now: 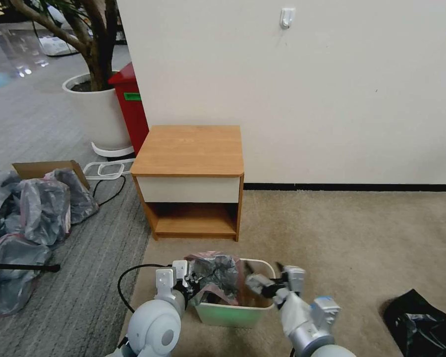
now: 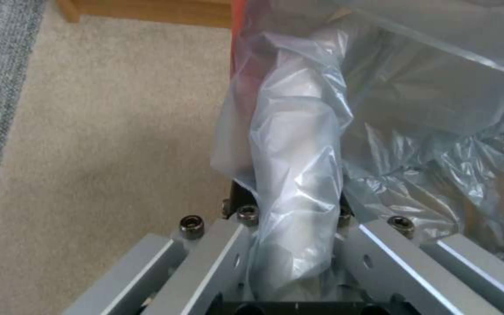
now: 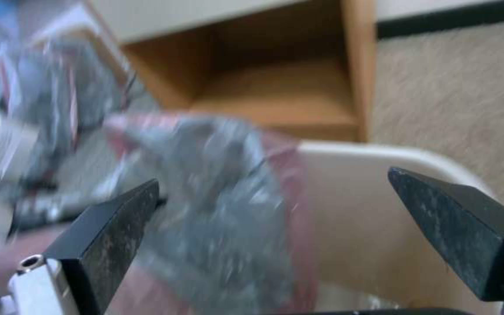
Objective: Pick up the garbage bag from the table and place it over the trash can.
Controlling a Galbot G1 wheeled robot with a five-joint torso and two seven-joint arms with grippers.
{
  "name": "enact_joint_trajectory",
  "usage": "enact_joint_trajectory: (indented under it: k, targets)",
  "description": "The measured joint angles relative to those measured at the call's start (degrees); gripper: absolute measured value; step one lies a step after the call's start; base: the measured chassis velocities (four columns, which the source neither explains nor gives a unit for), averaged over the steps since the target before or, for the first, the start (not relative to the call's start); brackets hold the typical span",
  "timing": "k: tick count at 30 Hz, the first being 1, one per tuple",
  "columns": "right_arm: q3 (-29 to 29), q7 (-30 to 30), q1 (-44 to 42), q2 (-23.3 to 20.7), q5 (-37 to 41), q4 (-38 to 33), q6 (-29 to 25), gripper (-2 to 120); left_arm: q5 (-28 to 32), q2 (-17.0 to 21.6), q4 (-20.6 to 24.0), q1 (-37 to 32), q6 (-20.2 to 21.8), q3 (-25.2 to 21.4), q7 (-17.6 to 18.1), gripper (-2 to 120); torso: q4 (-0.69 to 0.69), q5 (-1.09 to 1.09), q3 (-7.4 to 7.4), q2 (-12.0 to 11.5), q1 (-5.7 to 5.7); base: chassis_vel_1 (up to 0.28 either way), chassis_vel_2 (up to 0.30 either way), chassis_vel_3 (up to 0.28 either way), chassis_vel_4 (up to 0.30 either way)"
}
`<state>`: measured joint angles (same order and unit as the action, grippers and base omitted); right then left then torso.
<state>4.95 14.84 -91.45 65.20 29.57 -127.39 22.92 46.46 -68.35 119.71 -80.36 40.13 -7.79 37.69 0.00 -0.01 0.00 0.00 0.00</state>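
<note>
I see the beige carpet (image 1: 342,233) carrying the table (image 1: 189,148) against the wall, the trash can (image 1: 235,313) standing on it in front of the table, and a black bag (image 1: 421,322) lying on it at my right, while the grey floor (image 1: 44,124) at my left holds a pile of grey bags (image 1: 29,218).

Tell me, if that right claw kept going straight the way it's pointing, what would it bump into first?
Probably the garbage bag: the open right gripper points at its crumpled plastic draped over the trash can. Depth is hard to judge.
</note>
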Motion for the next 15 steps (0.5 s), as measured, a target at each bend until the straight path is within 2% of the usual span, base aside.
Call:
enact_joint_trajectory:
  k: [3,4,7,15]
  targets:
    - [-2.6,3.1,2.0,0.9,0.6,0.9,2.6,100,-0.9,0.3,0.1,-1.4,-2.8,-0.9,-3.2,5,0.00,-0.01,0.00,0.0,0.00,0.000,0.000,0.000,0.000]
    - [-2.6,3.1,2.0,0.9,0.6,0.9,2.6,100,-0.9,0.3,0.1,-1.4,-2.8,-0.9,-3.2,5,0.00,-0.01,0.00,0.0,0.00,0.000,0.000,0.000,0.000]
    - [-3.4,5.4,2.3,2.4,1.4,1.1,2.8,100,-2.1,0.6,0.1,-2.8,-5.2,-2.2,-6.6,5,-0.01,-0.02,0.01,0.0,0.00,0.000,0.000,0.000,0.000]
    - [-3.7,6.1,3.0,4.0,1.8,1.7,2.6,99,-2.4,0.8,1.6,-4.3,-7.2,-3.9,-9.2,4,-0.01,0.00,0.01,0.0,0.01,0.000,0.000,0.000,0.000]
